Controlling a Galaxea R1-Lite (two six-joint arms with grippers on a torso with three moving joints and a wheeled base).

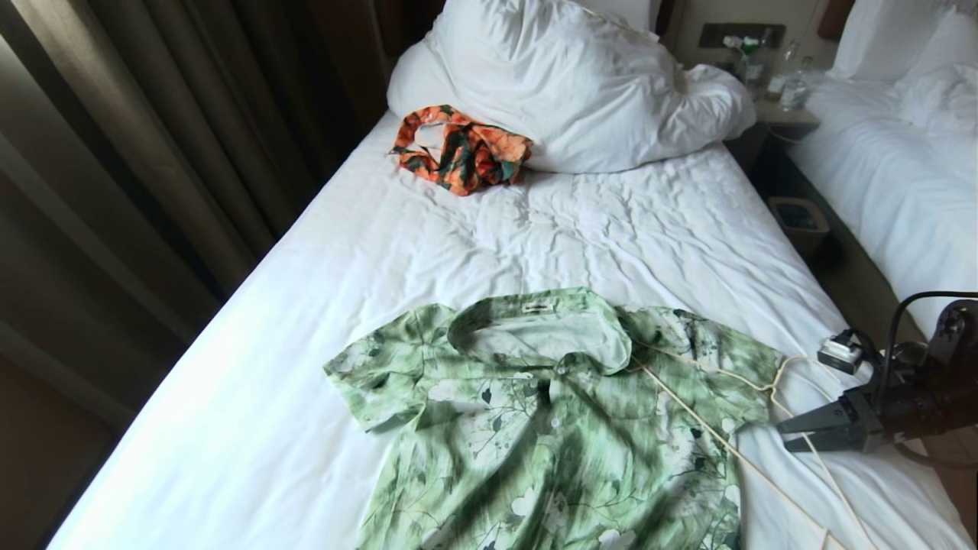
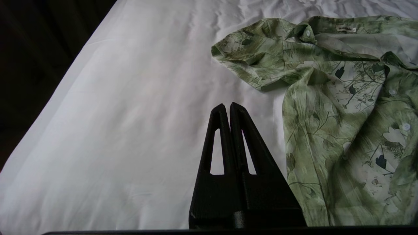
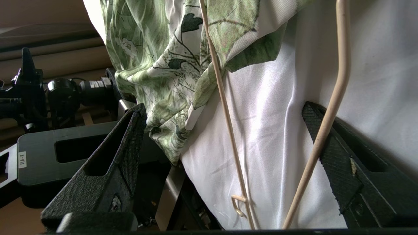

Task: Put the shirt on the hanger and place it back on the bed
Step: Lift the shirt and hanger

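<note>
From the head view, the shirt (image 1: 550,428) lies flat on the bed (image 1: 252,428), collar toward the pillow (image 1: 565,84), with the hanger (image 1: 733,447) lying across its right shoulder and out onto the sheet. The right gripper (image 1: 795,434) comes in low from the bed's right edge, tips just at the hanger's wire. An orange garment (image 1: 462,149) sits bunched against the pillow, well apart. Only the right wrist view shows the detail here: the right gripper (image 3: 225,130) stands wide open, holding nothing, and both of the hanger's (image 3: 326,130) wires run between the fingers (image 3: 117,156), the thick wire crossing one finger, the shirt's (image 3: 156,65) sleeve edge draped just beyond. The left wrist view adds the left gripper (image 2: 227,106), fingers pressed together and empty, hovering over bare sheet beside the shirt's (image 2: 326,107) left sleeve.
</note>
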